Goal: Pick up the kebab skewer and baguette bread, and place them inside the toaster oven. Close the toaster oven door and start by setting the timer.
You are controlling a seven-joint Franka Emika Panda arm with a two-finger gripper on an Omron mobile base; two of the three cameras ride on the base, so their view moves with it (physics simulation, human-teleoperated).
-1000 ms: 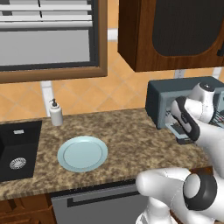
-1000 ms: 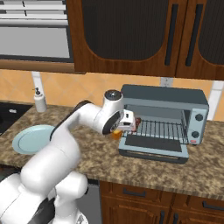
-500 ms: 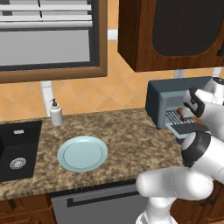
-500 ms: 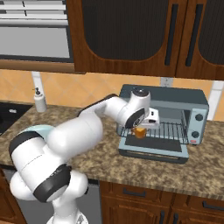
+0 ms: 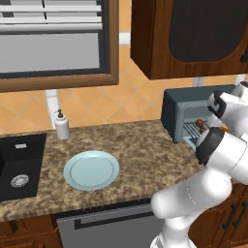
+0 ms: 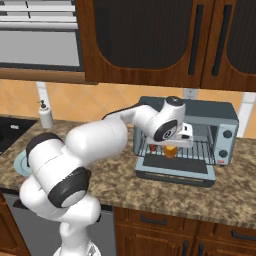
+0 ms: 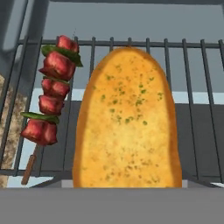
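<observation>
No legible text or labels anywhere

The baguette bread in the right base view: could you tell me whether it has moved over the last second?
Yes. The baguette bread, in the gripper, has travelled rightward from off the toaster oven's left front corner to above its wire rack.

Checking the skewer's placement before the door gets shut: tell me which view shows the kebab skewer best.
The hand view: the kebab skewer lies along the wire rack, every meat chunk and the stick end clear, left of the baguette bread. The left base view gives a small red speck inside the toaster oven; the right base view a red glimpse.
</observation>
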